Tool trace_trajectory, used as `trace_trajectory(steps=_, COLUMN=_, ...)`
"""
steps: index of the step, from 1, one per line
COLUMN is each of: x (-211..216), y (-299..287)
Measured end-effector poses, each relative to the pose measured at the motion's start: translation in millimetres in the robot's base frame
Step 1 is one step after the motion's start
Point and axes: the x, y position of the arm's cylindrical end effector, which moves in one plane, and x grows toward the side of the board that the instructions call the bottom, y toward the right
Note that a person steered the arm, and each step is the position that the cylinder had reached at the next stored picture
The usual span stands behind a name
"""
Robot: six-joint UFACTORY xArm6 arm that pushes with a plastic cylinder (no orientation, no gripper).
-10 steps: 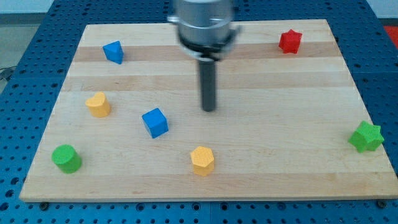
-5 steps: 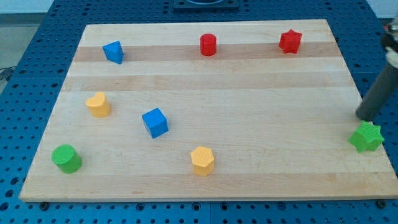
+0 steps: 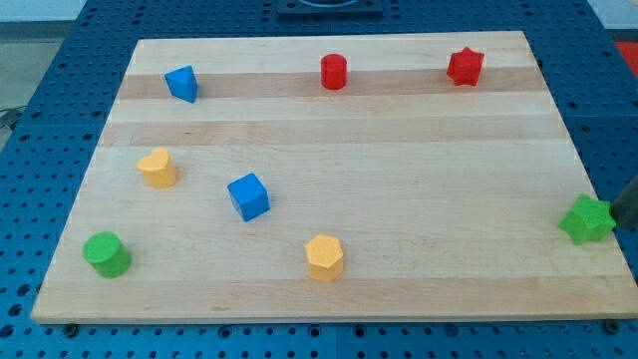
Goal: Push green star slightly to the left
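The green star (image 3: 587,219) lies near the right edge of the wooden board (image 3: 419,170), low in the view. A sliver of my dark rod shows at the view's right edge, and my tip (image 3: 630,221) is just to the right of the green star, very close to it or touching it. Most of the rod is cut off by the frame.
A red star (image 3: 465,66), a red cylinder (image 3: 334,72) and a blue block (image 3: 182,83) lie along the top. A yellow block (image 3: 158,167), a blue cube (image 3: 248,196), a yellow hexagon (image 3: 325,257) and a green cylinder (image 3: 106,253) lie to the left and bottom.
My rod swept from the board's middle to the far right, then slid from behind the green star to its right side. No block has visibly moved.
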Motion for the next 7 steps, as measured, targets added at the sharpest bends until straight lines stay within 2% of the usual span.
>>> trace_trajectory(steps=1, x=-3, y=-26)
trace_trajectory(steps=4, x=-3, y=-32)
trace_trajectory(steps=5, x=15, y=-38)
trace_trajectory(steps=7, x=23, y=-38)
